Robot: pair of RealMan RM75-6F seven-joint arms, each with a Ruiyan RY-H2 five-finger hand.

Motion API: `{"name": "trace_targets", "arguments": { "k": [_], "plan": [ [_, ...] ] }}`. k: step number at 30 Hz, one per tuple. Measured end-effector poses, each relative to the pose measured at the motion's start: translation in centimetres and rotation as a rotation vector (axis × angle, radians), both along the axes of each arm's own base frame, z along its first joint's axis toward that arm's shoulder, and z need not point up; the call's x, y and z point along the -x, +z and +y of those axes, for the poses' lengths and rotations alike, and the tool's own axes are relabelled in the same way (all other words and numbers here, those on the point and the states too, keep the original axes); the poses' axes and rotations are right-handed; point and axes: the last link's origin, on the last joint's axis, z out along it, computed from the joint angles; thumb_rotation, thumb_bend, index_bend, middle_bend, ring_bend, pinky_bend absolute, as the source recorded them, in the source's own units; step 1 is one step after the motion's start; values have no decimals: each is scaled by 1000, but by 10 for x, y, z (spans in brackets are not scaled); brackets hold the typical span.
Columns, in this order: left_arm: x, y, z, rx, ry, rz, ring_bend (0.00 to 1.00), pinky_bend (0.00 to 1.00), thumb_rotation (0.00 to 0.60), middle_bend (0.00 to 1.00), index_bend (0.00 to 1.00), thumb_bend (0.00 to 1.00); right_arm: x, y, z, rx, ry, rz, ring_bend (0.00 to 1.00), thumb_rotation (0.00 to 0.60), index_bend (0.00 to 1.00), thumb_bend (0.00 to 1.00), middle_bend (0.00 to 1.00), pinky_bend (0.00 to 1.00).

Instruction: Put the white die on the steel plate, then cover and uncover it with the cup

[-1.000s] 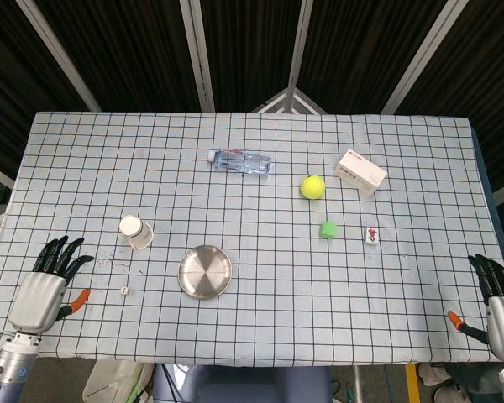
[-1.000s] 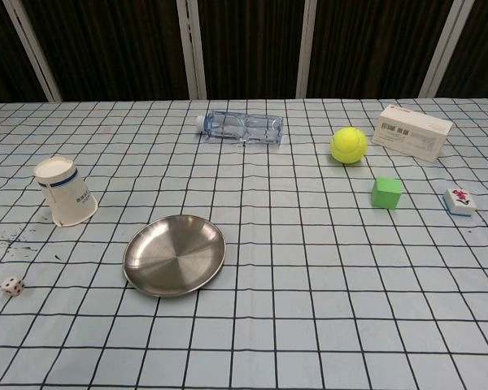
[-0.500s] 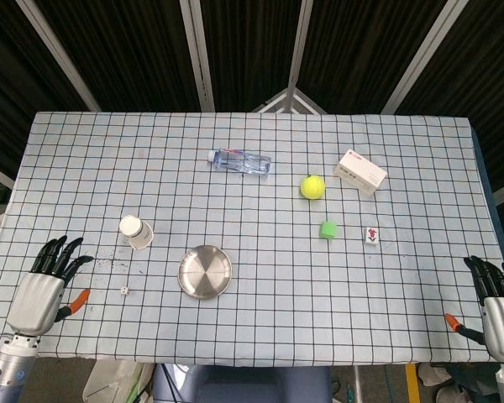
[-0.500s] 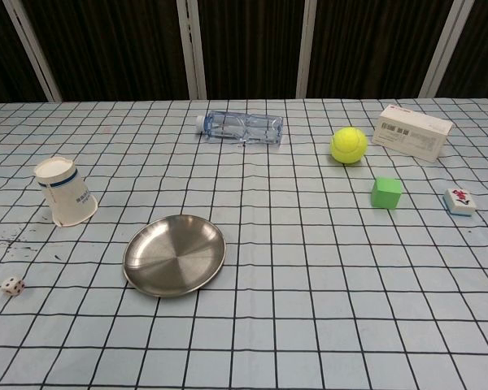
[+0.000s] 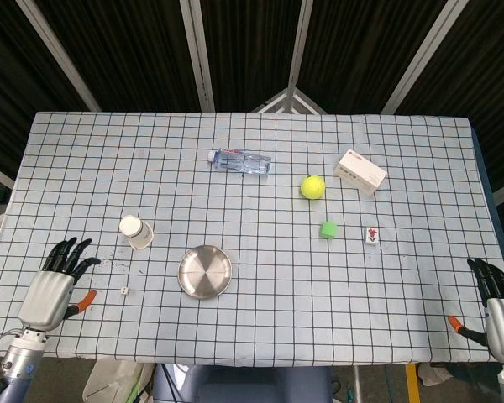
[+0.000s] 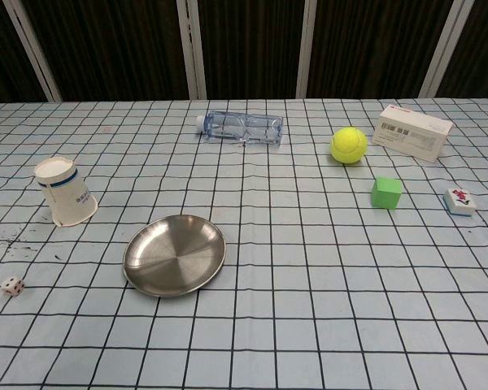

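A: Nearest first, what do you see?
B: The left hand (image 5: 49, 294) sits at the near left edge of the desk (image 5: 260, 327), fingers (image 5: 67, 253) spread wide and holding nothing. The right hand (image 5: 502, 309) is at the near right corner, fingers apart, also holding nothing.
A: And the white die (image 6: 13, 285)?
B: Small, white with dark pips, lying on the checked cloth near the left front, just right of the left hand and apart from the steel plate (image 6: 175, 254). The plate is round, shiny and bare.
A: The cup (image 6: 64, 190)?
B: One white paper cup, mouth down and level, behind the die.
A: Counts beyond that?
B: One green cube (image 6: 385, 192), one patterned tile (image 6: 459, 201), one tennis ball (image 6: 348, 145), one white box (image 6: 414, 133), one clear bottle (image 6: 242, 127) on its side.
A: Room?
B: Open cloth lies between die and plate, and across the near right.
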Motion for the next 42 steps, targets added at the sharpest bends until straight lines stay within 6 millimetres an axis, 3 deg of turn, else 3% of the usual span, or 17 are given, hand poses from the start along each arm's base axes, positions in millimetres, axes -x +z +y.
{"name": "trace_targets", "arguments": {
  "k": [16, 25, 42],
  "plan": [
    [3, -33, 15, 228, 212, 24, 0, 77, 600, 36, 314, 339, 1, 4, 1, 12, -9, -6, 116, 600, 116, 42, 125, 15],
    [4, -46, 22, 245, 222, 43, 0, 78, 600, 57, 407, 360, 2, 4, 1, 7, -13, -9, 116, 600, 116, 42, 124, 15],
    [9, -66, 34, 237, 233, 72, 0, 82, 600, 58, 419, 371, 5, 3, -1, 4, -30, -8, 116, 600, 116, 42, 124, 16]
  ]
}}
